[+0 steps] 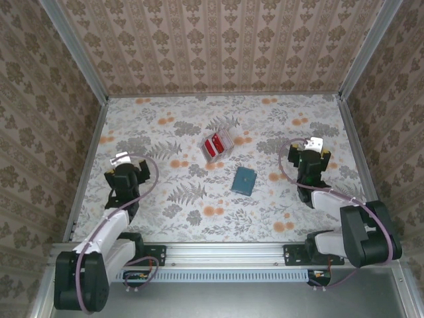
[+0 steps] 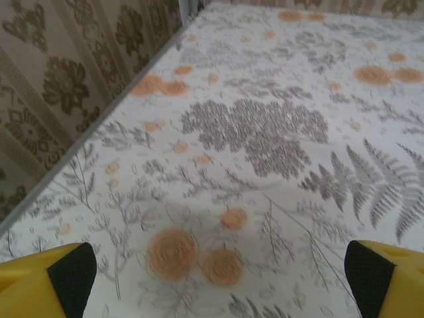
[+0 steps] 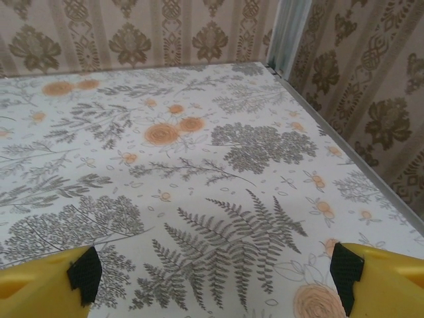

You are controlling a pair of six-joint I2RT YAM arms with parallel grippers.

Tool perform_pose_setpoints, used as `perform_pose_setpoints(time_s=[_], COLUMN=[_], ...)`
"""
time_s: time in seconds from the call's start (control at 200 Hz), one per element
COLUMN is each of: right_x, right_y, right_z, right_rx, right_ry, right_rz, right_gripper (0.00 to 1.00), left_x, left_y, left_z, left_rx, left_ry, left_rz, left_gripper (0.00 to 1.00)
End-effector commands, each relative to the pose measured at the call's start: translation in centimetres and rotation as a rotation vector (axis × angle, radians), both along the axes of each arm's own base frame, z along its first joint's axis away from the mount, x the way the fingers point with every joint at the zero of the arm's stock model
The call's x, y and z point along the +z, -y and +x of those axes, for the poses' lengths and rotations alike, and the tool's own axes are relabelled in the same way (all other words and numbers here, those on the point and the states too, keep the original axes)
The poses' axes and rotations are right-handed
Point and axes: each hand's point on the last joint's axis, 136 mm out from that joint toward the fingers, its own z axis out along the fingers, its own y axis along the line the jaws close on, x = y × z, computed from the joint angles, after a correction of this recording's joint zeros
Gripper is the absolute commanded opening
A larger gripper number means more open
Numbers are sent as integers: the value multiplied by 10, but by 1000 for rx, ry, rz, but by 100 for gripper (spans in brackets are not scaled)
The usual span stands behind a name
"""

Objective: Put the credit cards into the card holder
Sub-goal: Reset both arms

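The credit cards (image 1: 215, 146), red and white, stand together in a clear plastic box (image 1: 222, 138) near the middle of the table. The card holder (image 1: 244, 180), a small dark teal wallet, lies shut and flat just in front and to the right of the box. My left gripper (image 1: 121, 161) is far left of both, open; its yellow fingers (image 2: 63, 275) frame bare floral cloth around the left gripper (image 2: 218, 278). My right gripper (image 1: 312, 147) is to the right of the wallet, open too, and between the spread fingertips of the right gripper (image 3: 215, 271) there is only cloth.
Patterned walls close the table on the left (image 1: 86, 159), back and right (image 1: 358, 152), with metal corner posts (image 3: 288, 33). Both arm bases sit on the rail (image 1: 225, 253) at the near edge. Floral cloth (image 1: 172, 199) lies between the arms and the wallet.
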Motion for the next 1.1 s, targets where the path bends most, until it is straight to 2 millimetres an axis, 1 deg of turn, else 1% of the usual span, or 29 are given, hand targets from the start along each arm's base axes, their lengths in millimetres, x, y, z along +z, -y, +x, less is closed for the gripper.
perform_pose_setpoints(time_s=[0.0, 0.115, 0.235, 0.24, 0.255, 0.305, 0.31, 0.445, 0.53, 0.585, 0.625, 0.715, 0.765, 0.78, 0.795, 1.095], right_x=[6, 1, 3, -1, -6, -8, -8, -12, -16, -22, -30, -31, -31, -31, -31, -30], right_y=[-7, -5, -7, -7, -8, -10, -11, -17, -22, -26, -26, -23, -23, -23, -23, -24], right_z=[8, 8, 10, 11, 12, 15, 15, 20, 25, 30, 35, 36, 36, 36, 36, 36], right_rx=[53, 48, 61, 64, 69, 84, 85, 124, 158, 184, 186, 193, 195, 196, 197, 198], right_ry=[75, 111, 118, 105, 90, 82, 82, 60, 41, 18, 0, -11, -12, -13, -10, -10], right_rz=[16, 35, 40, 39, 38, 37, 37, 33, 33, 34, 36, 65, 68, 70, 69, 69], right_gripper=[92, 92, 92, 92, 92, 92, 92, 92, 92, 92, 92, 93, 95, 99, 100, 100], left_x=[24, 19, 15, 15, 15, 9, 11, 0, -15, -20, -25, -26, -27, -26, -26, -27], left_y=[-4, -6, 0, 0, 2, 7, 7, 17, 23, 30, 34, 29, 29, 29, 29, 31], left_z=[18, 28, 42, 43, 45, 50, 51, 65, 74, 81, 81, 90, 88, 89, 89, 89], left_rx=[-33, -32, -74, -78, -91, -122, -123, -193, -240, -280, -298, -268, -269, -267, -266, -270], left_ry=[139, 163, 172, 172, 172, 154, 161, 151, 127, 124, 92, 51, 45, 48, 50, 45], left_rz=[49, 47, 48, 48, 53, 60, 60, 78, 74, 93, 86, 88, 80, 81, 85, 93], left_gripper=[100, 100, 100, 100, 100, 100, 100, 100, 100, 100, 100, 100, 100, 100, 100, 100])
